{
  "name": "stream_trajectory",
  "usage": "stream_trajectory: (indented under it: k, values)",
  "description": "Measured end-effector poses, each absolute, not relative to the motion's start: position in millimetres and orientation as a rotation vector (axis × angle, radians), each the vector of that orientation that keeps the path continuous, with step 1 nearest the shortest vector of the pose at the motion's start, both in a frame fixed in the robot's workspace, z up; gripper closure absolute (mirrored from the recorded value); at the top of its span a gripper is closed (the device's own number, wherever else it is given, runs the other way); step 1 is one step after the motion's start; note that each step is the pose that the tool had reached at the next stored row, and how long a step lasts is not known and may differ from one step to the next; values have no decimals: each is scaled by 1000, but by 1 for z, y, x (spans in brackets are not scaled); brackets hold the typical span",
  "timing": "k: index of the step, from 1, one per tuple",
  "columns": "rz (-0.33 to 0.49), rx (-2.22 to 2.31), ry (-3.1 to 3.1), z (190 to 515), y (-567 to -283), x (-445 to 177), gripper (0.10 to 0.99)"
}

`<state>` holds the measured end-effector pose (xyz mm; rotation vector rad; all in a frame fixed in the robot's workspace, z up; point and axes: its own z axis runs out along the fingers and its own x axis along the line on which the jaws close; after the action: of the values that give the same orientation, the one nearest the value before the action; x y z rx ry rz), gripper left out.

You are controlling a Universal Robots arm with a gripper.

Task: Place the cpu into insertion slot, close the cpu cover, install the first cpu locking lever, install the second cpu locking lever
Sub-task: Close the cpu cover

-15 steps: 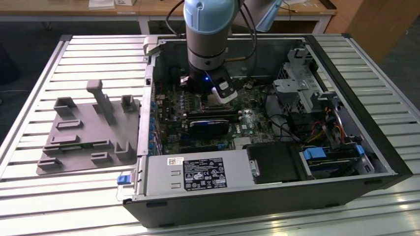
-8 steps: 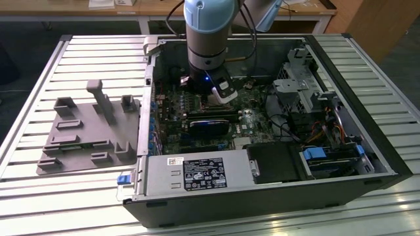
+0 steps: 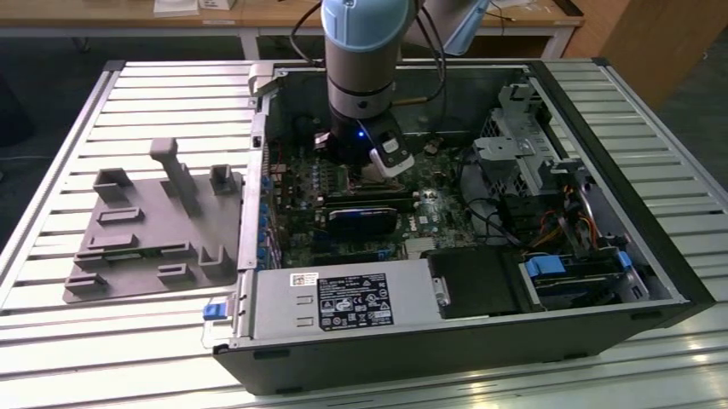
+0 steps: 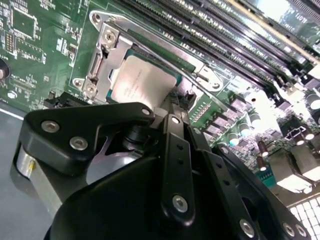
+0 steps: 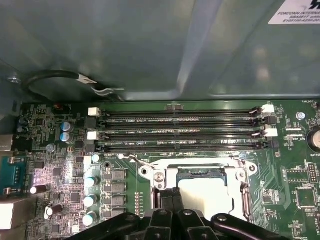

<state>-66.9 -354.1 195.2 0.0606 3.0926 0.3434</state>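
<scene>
- Now, the pale silver-beige, square, metal-topped cpu [image 4: 142,82] is found seated in the silver-rimmed square insertion slot [image 5: 159,176].
- The thin silvery frame-shaped cpu cover [image 4: 116,47] is lowered flat over the slot.
- The black gripper [image 4: 176,102] is held at the slot's edge, jaws seemingly drawn together and empty.
- A thin wire locking lever [image 5: 131,159] is laid along the slot's side away from the gripper.

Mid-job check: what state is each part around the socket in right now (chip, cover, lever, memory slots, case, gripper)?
Chip: seated flat, its metal top showing through the cover.
Cover: down, framing the chip.
Lever: lies along the cover's edge nearest the memory slots; latched or not, cannot tell.
Memory slots: empty but for one module.
Computer case: on its side, open.
Gripper: low at the cover's edge.
</scene>
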Motion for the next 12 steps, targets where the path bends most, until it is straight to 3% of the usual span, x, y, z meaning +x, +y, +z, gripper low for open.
stream_trajectory:
  k: [8,12]
  values:
    - [340,61,3093,204,-354,-67,984]
    - [288,60,3097,206,-353,-67,984]
